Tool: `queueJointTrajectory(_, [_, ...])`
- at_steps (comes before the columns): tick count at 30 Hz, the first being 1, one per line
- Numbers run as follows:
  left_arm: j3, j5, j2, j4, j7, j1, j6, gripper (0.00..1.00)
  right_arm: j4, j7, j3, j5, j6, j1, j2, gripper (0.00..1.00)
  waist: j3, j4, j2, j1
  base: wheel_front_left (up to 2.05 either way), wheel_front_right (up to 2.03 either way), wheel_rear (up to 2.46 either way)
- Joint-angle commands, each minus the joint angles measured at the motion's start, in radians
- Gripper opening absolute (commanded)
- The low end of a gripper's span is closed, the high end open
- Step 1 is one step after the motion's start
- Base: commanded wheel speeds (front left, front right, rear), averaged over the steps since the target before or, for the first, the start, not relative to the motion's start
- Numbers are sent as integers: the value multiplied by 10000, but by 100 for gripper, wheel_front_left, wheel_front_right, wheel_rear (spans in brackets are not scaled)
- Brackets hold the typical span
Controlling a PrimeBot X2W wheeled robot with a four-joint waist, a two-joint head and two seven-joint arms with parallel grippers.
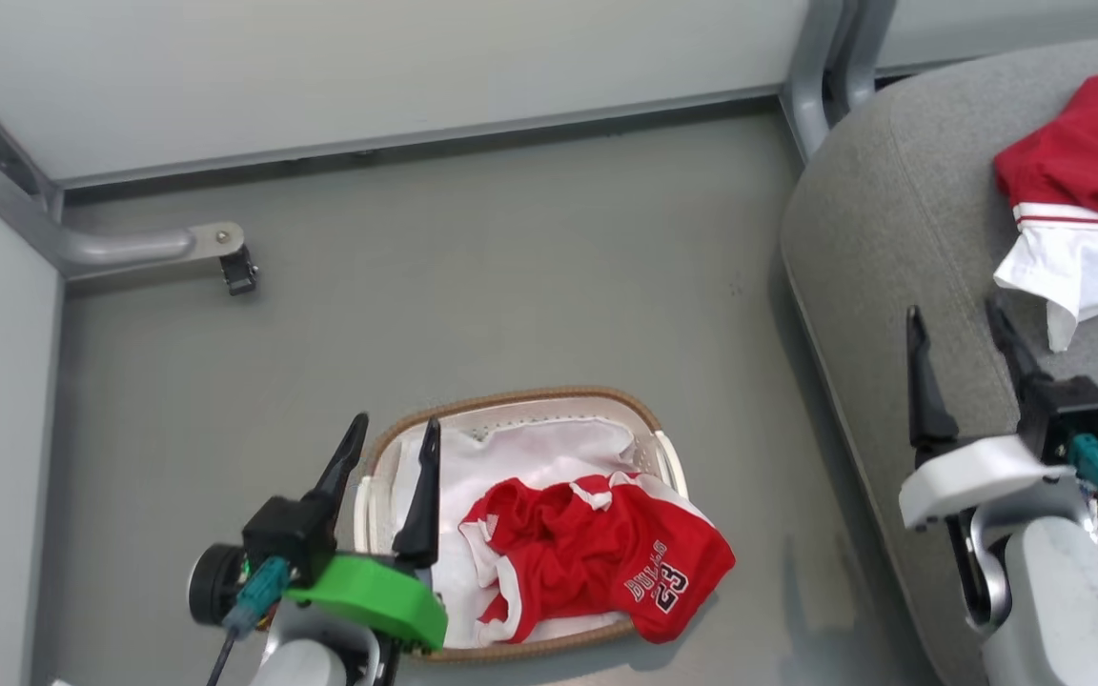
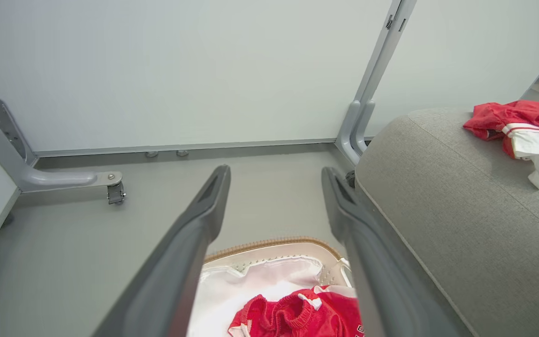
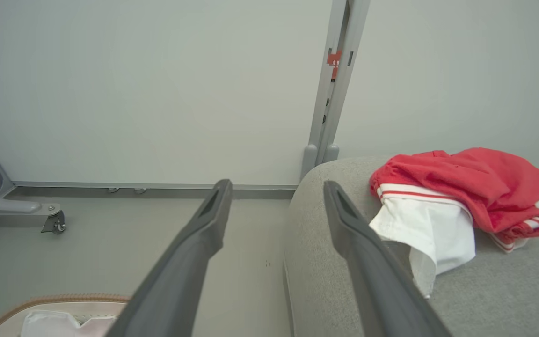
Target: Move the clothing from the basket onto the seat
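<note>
The left gripper (image 1: 396, 427) hangs over the left edge of the basket (image 1: 511, 397), fingers spread and empty; the right gripper (image 1: 952, 314), likewise parted and empty, hangs above the seat (image 1: 883, 238). A red jersey (image 1: 606, 557) lies in the basket on the white liner (image 1: 520, 457), spilling over the right rim; a second red garment (image 1: 1083, 157) lies on the seat.

Jersey (image 1: 597, 553): apparently "BULLS 23"; post sticker (image 3: 334, 59) illegible.
</note>
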Motion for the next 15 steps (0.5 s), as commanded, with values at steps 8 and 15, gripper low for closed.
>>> queueJointTrajectory(8, [1432, 469, -387, -257, -4, 1823, -123, 100, -364, -24, 725, 1230, -14, 1826, 43, 100, -1335, 845, 0, 0, 0, 0, 0])
queueJointTrajectory(15, [2178, 796, -607, -368, -6, 2458, -377, 100, -206, -24, 1255, 1269, -14, 2361, 47, 100, -1670, 897, 0, 0, 0, 0, 0])
